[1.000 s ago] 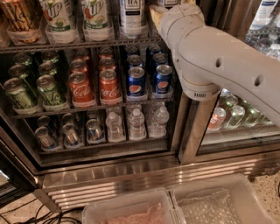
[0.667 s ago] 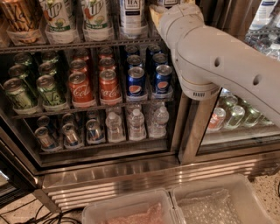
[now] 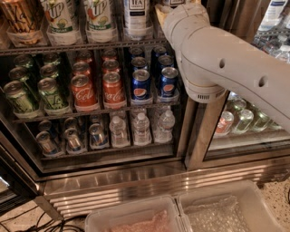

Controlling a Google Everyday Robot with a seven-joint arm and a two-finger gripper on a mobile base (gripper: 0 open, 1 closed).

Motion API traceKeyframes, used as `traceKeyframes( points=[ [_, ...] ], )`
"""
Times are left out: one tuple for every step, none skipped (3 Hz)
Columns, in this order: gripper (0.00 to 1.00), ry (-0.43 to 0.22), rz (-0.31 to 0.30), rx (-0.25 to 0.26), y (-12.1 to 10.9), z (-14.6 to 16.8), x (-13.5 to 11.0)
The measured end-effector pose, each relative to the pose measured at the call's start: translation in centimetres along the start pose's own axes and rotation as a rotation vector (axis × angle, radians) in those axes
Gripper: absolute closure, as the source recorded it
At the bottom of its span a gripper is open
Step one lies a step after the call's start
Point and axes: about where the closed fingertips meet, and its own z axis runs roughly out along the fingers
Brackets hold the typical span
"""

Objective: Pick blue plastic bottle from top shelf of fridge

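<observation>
Nearest, at 6 o'clock, two clear bins (image 3: 181, 213) are sitting below the fridge (image 3: 136, 179). The white arm (image 3: 226, 63) is reaching in from 3 o'clock toward 12 o'clock, and it is showing almost no shift from a second ago. The gripper (image 3: 163, 8) is sitting at 12 o'clock at the top shelf (image 3: 90, 46), mostly hidden behind the wrist, so I cannot tell whether it is wide or narrow. The blue plastic bottle (image 3: 137, 18) is standing upright just left of it, beside the 7UP bottles (image 3: 100, 18). I am judging that the approach is stalling or creeping and the grasp is not yet made.
</observation>
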Motion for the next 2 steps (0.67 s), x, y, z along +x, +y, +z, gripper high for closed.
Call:
traceKeyframes(
  points=[
    [0.4, 0.001, -0.003, 0.002, 0.1, 0.22, 0.04],
    [0.39, 0.003, -0.006, 0.004, 0.17, 0.46, 0.12]
  ],
)
